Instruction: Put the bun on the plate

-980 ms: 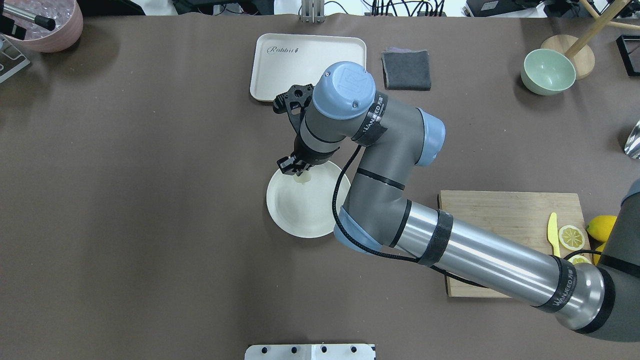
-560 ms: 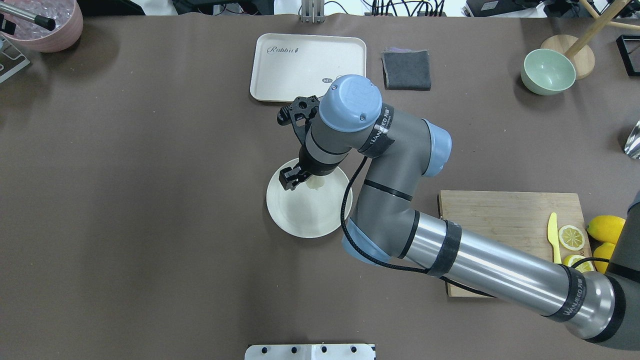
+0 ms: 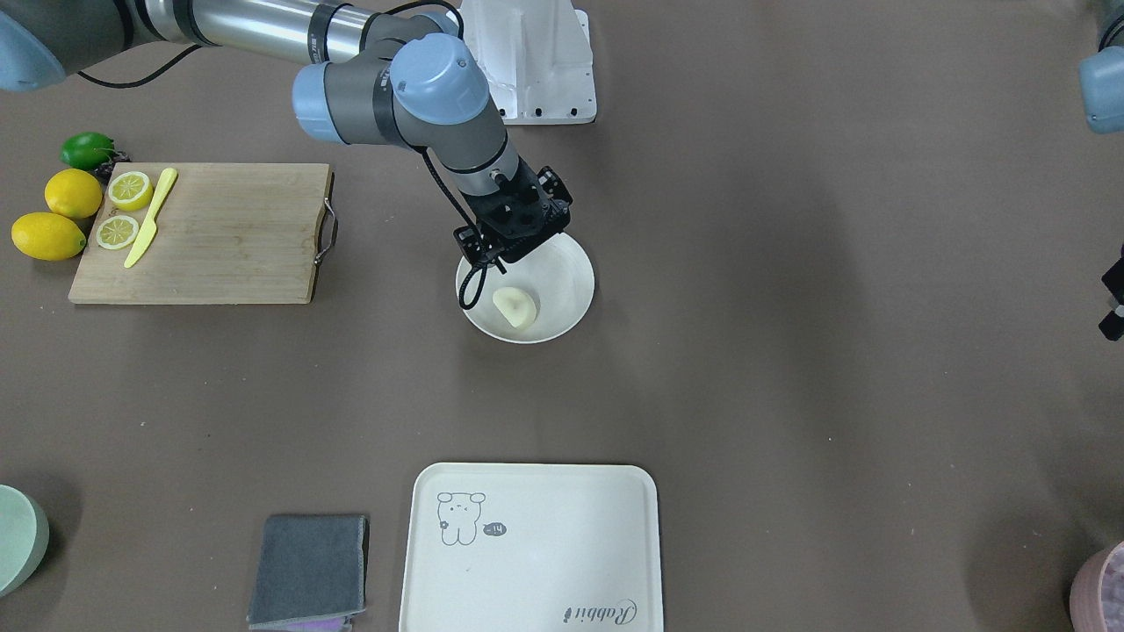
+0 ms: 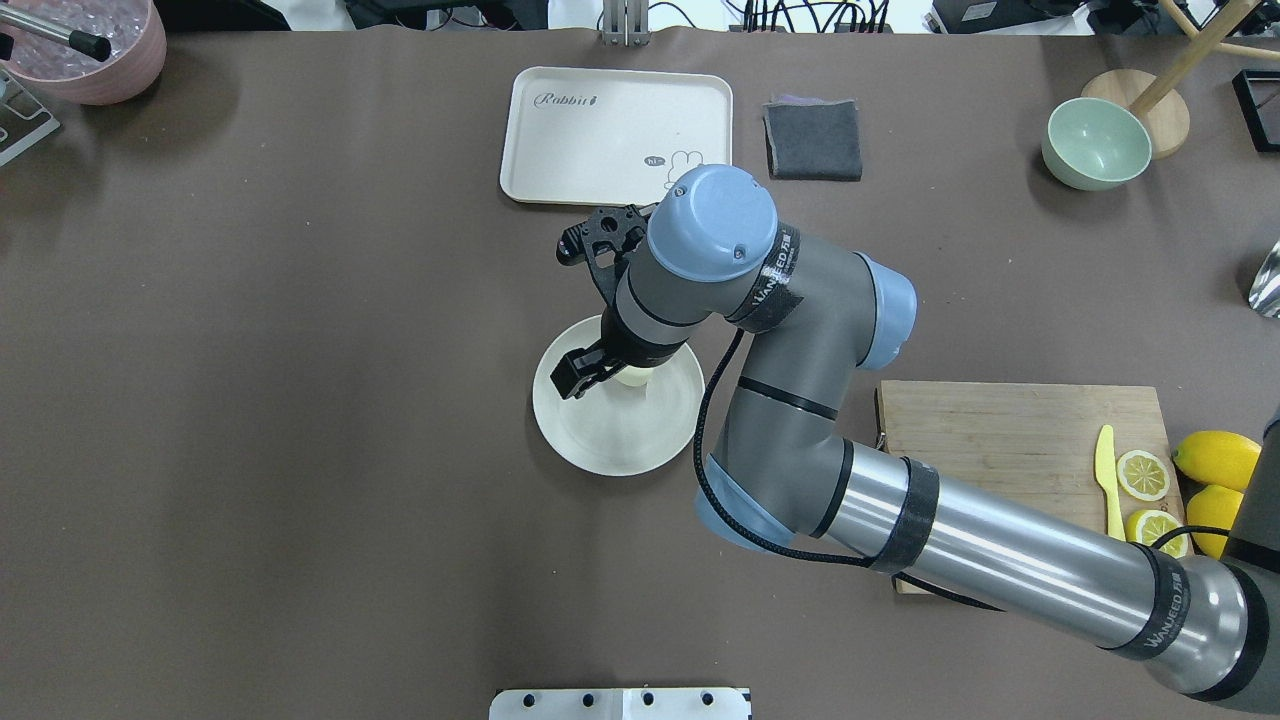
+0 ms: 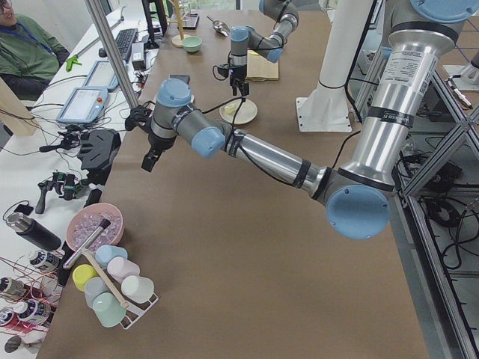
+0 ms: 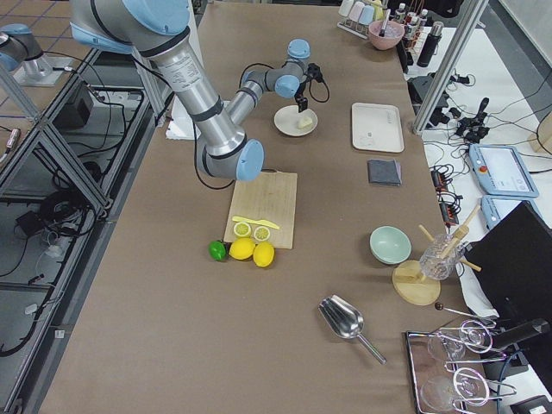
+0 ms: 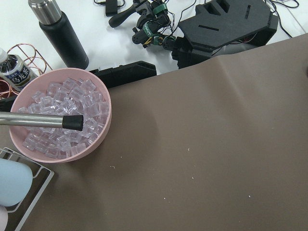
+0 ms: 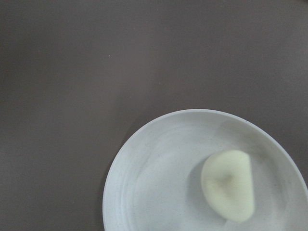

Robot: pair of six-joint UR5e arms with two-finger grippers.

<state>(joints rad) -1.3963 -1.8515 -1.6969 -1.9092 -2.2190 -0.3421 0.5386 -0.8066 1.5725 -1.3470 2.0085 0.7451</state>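
Note:
The bun [image 3: 515,307], a small pale cream lump, lies on the round off-white plate [image 3: 571,303] with nothing holding it. It also shows in the right wrist view, where the bun [image 8: 230,185] rests right of the plate's [image 8: 120,163] middle and no fingers appear. My right gripper [image 3: 505,254] hangs just above the plate's robot-side half, open and empty; from overhead the right gripper [image 4: 592,378] covers most of the bun [image 4: 633,379]. Only a dark part of my left gripper [image 3: 1113,307] peeks in at the edge, and that gripper is open.
A cream tray with a bear drawing [image 3: 536,544] and a folded grey cloth [image 3: 307,570] lie across the table. A cutting board [image 3: 211,233] carries lemon slices and a yellow knife, with lemons beside it. A pale green bowl [image 4: 1095,143] and a pink bowl of ice [image 7: 62,115] stand at the far corners.
My right arm has shifted toward the robot's side, carrying the gripper from over the plate's middle to over its robot-side half. The bun now lies free on the plate.

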